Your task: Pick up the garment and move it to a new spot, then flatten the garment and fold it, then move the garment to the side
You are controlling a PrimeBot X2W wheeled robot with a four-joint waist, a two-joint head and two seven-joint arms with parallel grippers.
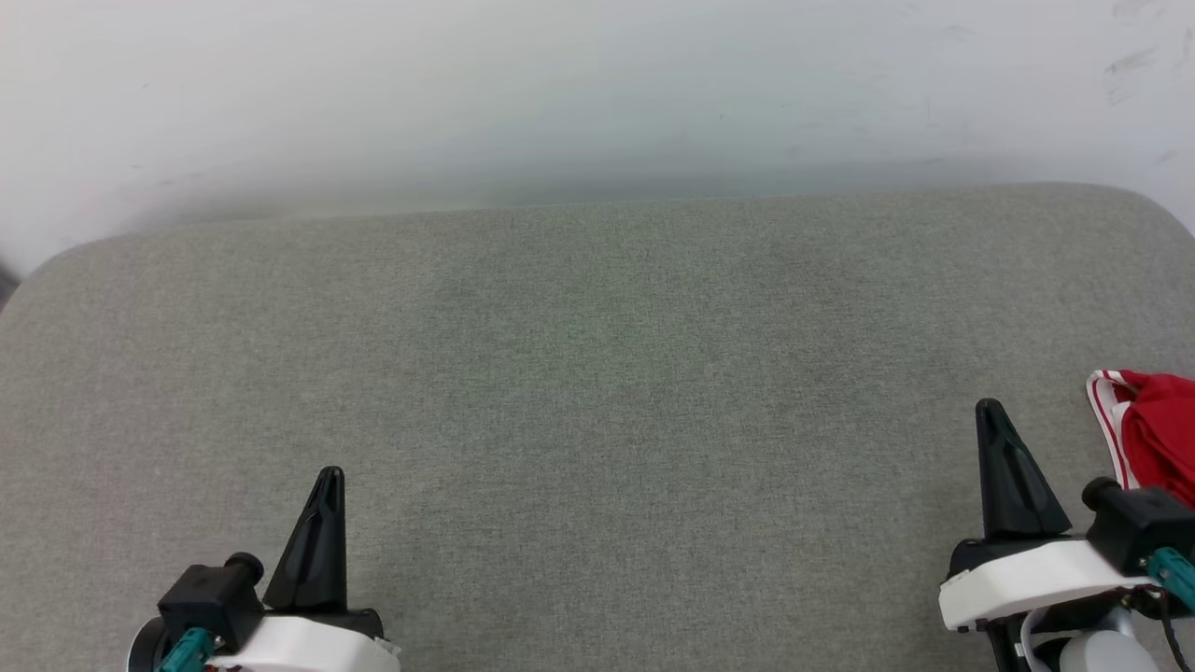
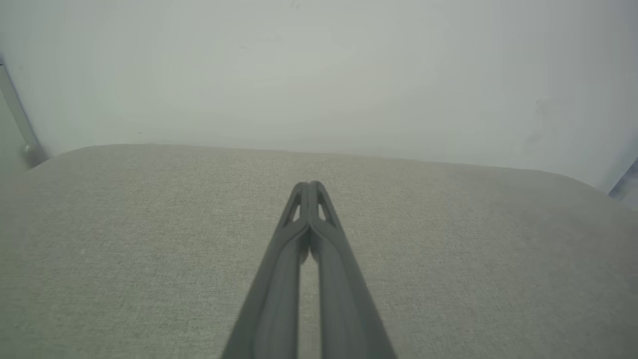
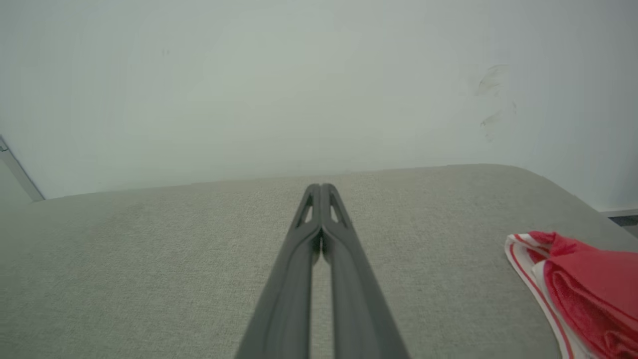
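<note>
left tool (image 1: 329,478), right tool (image 1: 990,413) both pinched tight, empty. garment (image 1: 1156,439) bunched at right frame edge near right tool; closed tips could shove it off grey surface (image 1: 597,373).

The garment (image 1: 1158,439) is cut off by the right edge — lettering and number hidden.

Finding: no lettering, label, brand mark, number or sign can be read on anything here. The bunched garment (image 1: 1158,439) presents plain red cloth and red-and-white striped trim, and no print is legible on the part facing this way.
</note>
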